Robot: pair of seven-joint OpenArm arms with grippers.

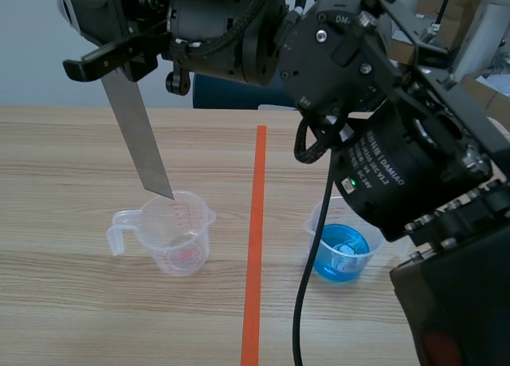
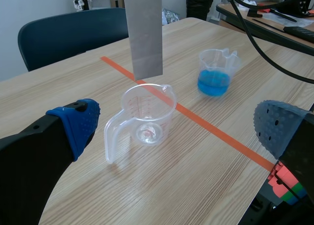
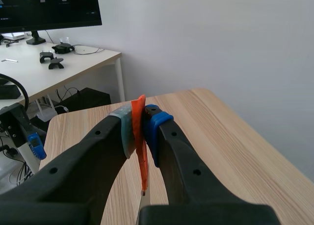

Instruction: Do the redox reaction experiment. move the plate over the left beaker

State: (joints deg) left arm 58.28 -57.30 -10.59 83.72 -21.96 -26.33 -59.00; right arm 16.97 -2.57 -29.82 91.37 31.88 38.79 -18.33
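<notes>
Overhead, a long, flat grey metal plate [image 1: 137, 135] hangs almost upright, leaning a little, and is pinched at its upper end by the right fingers [image 1: 119, 53]. That arm comes in from the right and reaches across, high above the counter [image 1: 64, 183]. In the right wrist view the right fingers [image 3: 128, 132] are pressed onto the plate [image 3: 142, 151] from both sides. The plate shows edge-on between their pads, with an orange upper part. From the fingers the plate drops straight down.

The plate's lower end sits just over the mouth of the left beaker [image 1: 179, 238]. This is a clear plastic measuring cup with red markings and a handle, standing upright and empty on the counter.

In the left wrist view the left fingers [image 2: 76, 119] are spread wide and hold nothing. The left beaker [image 2: 147, 117] stands ahead of them, roughly between the two pads, with its handle turned toward the fingers. The plate [image 2: 143, 34] hangs down above its far rim.

Beyond the left beaker, across an orange-red tape line [image 1: 255, 246], stands the right beaker [image 1: 343, 250], also clear. It holds blue liquid [image 2: 214, 83] and is well apart from the plate. A dark blue chair [image 2: 64, 34] sits past the counter's far edge.
</notes>
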